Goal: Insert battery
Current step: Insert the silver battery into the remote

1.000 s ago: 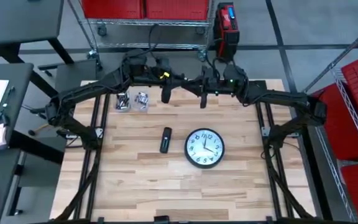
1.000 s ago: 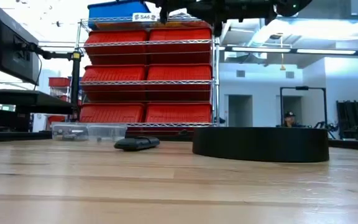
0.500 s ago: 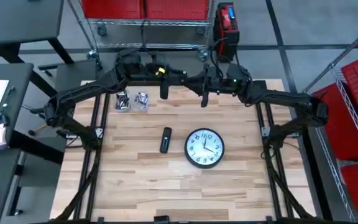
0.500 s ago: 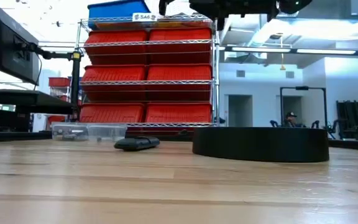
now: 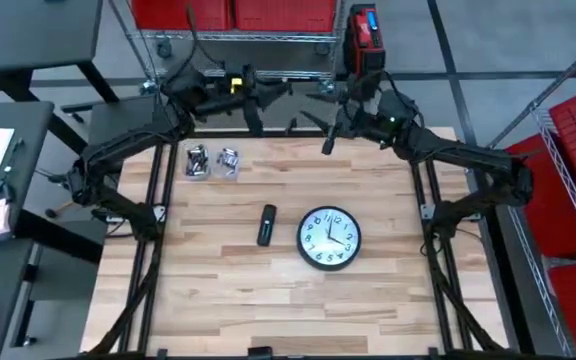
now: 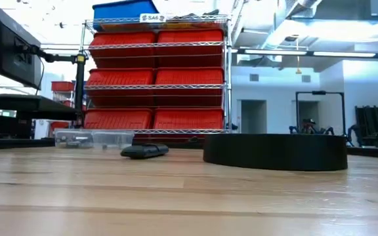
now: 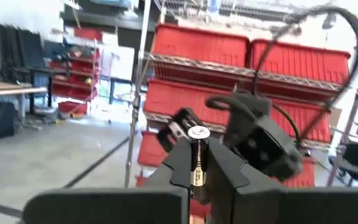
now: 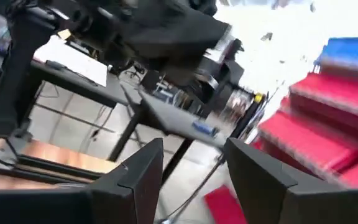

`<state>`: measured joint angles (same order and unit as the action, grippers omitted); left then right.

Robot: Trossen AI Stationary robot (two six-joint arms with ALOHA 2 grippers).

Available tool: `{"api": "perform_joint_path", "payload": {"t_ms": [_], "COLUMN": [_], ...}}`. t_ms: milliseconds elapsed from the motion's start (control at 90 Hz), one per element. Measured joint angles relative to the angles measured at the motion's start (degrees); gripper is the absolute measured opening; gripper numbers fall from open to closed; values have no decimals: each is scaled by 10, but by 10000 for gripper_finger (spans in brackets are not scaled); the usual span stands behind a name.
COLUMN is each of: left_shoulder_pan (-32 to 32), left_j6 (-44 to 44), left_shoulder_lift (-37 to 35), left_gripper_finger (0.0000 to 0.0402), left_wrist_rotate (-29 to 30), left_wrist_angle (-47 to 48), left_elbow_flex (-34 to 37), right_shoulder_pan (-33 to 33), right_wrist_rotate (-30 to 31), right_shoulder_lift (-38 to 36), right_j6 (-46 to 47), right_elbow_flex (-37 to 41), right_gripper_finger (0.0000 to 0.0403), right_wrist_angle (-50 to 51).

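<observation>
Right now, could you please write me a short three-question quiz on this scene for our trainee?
1. True or false: the wall clock lies face up on the table.
2. What does the left tool grip? A) a battery B) the remote C) nothing
3. Fill in: the black remote lies between the clock and the clear ____ of batteries.

Key
1. True.
2. A: a battery stands clamped between its fingers; the right tool is open and empty.
3. Boxes, at the table's far left.
</observation>
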<state>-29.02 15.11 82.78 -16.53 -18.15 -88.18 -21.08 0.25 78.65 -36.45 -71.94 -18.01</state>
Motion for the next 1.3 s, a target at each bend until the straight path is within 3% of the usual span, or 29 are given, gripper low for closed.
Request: {"api": "perform_joint_path", "payload": {"t_ms": [400, 633, 956, 1300], "left_shoulder_pan": [3, 3, 3, 0], "left_j6": [68, 111, 107, 103], "left_shoulder_lift": [12, 26, 27, 27], "left_gripper_finger": [3, 3, 3, 3], "left_wrist_rotate": [29, 31, 31, 31], "left_wrist_angle": [-51, -72, -65, -67], "left_elbow_flex": [-8, -8, -8, -8], "right_shoulder_pan": [20, 22, 23, 25], "right_wrist_rotate": [70, 70, 78, 102], "right_shoulder_lift": [53, 94, 117, 117], "right_j6": [-57, -59, -87, -92], "right_elbow_flex": [0, -39, -73, -73], "right_gripper_finger": [163, 163, 160, 97], "right_wrist_angle": [-239, -243, -245, -242]}}
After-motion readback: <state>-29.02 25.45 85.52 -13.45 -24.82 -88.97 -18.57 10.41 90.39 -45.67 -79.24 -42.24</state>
